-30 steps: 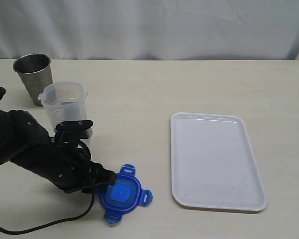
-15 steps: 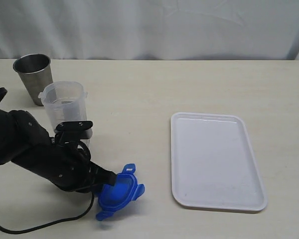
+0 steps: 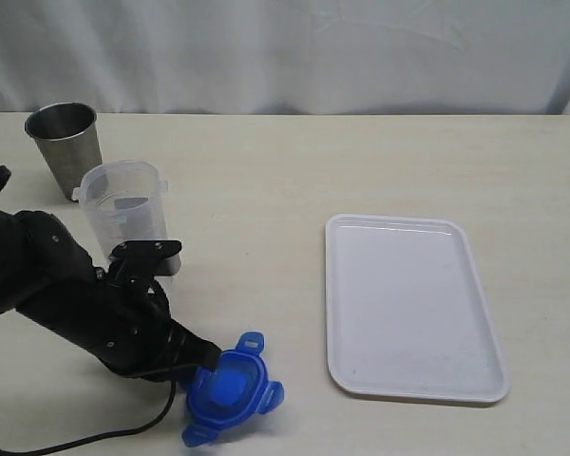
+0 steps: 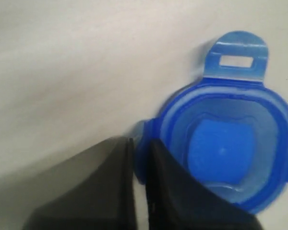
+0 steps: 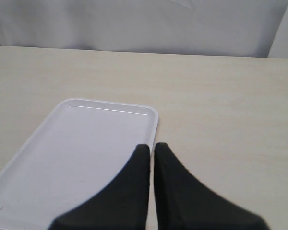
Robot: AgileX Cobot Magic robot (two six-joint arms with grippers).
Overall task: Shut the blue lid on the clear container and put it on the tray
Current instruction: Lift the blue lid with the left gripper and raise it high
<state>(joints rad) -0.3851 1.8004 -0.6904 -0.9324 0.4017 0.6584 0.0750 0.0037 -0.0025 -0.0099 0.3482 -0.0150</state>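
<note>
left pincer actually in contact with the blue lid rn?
Touching. The left wrist view shows the left pincer closed on the rim of the blue lid, with the blue edge pinched between both fingers and no gap.

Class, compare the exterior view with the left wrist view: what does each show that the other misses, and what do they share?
Only the exterior view shows the clear container standing open, the steel cup behind it, the white tray on the right and the black left arm. Only the left wrist view shows, close up, how the left gripper pinches the edge of the blue lid, and the slot in one flap. Both show the blue lid in that gripper, and the pale table.
</note>
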